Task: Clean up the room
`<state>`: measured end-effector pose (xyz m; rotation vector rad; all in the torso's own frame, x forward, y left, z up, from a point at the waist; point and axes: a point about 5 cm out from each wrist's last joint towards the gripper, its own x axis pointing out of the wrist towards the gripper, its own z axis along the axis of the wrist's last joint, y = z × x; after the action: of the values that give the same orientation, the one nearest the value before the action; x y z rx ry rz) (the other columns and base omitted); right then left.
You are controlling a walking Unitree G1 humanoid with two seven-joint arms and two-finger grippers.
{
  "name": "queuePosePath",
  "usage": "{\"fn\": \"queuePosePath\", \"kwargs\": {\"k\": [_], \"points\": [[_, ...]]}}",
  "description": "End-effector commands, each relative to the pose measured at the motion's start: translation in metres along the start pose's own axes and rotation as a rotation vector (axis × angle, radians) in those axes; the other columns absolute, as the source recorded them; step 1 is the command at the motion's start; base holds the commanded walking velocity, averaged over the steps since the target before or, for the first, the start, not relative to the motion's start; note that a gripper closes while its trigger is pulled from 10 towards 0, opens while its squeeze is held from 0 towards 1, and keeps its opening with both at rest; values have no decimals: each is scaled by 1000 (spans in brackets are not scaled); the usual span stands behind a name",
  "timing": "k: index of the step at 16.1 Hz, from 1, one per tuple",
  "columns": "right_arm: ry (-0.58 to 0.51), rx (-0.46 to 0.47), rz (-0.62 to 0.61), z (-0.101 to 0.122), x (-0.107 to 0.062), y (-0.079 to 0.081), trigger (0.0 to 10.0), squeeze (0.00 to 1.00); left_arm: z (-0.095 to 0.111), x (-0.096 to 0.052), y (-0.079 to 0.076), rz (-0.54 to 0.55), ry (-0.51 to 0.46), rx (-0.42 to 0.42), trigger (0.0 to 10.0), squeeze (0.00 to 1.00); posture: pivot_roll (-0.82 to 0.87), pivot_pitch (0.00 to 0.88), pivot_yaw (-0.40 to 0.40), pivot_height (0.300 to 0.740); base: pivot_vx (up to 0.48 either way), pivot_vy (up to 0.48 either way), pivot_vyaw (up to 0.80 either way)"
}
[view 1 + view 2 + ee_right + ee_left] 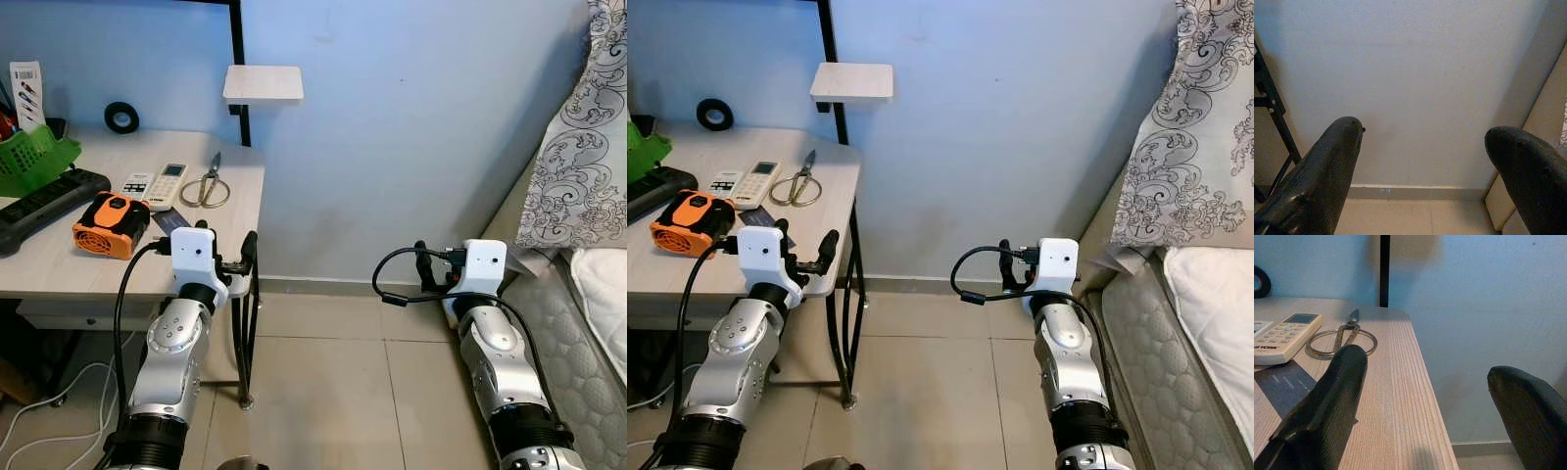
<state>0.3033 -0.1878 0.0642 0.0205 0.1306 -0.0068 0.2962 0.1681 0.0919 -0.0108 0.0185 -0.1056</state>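
A wooden desk (59,266) on my left holds steel scissors (206,184), a white remote (167,183), an orange device (111,225), a black power strip (44,201), a green basket (29,162) and a roll of black tape (121,117). My left gripper (240,257) hovers at the desk's front right corner, open and holding nothing. In the left wrist view the scissors (1342,335), remote (1286,330) and a dark card (1283,384) lie just ahead of its fingers. My right gripper (431,264) is open over the tiled floor, facing the blue wall.
A small white shelf (263,83) juts from the black pole above the desk. A bed with a quilted mattress (588,323) and patterned bedding (578,147) stands at the right. White cables (49,411) trail on the floor under the desk.
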Motion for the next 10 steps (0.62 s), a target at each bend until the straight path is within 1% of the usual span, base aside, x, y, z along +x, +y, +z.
{"fn": "queuePosePath", "kwargs": {"k": [1, 5, 6, 7, 8, 9, 10], "points": [[-7, -14, -12, 2, -1, -4, 10000, 0, 5, 4, -4, -19, -20, 8, 10000, 0, 30, 0, -28, 740, 0, 0, 0], [-7, -14, -12, 2, -1, -4, 10000, 0, 5, 4, -4, -19, -20, 8, 10000, 0, 30, 0, -28, 740, 0, 0, 0], [-32, -15, 43, 8, 3, 10, 10000, 0, 5, 11, -17, -47, -14, 13, 10000, 0, 4, 0, -24, 740, 0, -446, 0], [-43, -3, 61, 11, 5, 16, 10000, 0, 4, 14, -22, -61, -8, 13, 10000, 0, 0, 0, -25, 740, 0, -442, 0], [-44, -4, 60, 11, 4, 15, 10000, 0, 4, 15, -23, -64, -8, 12, 10000, 0, -1, 0, -25, 740, 0, -439, 0], [-46, -6, 57, 12, 5, 13, 10000, 0, 5, 15, -24, -67, -20, -22, 10000, 0, -4, 0, -25, 740, 0, 0, 0], [-48, -8, 53, 12, 5, 12, 10000, 0, 6, 16, -24, -63, -28, -24, 10000, 0, -6, 0, -24, 740, 0, 0, 0]]}}
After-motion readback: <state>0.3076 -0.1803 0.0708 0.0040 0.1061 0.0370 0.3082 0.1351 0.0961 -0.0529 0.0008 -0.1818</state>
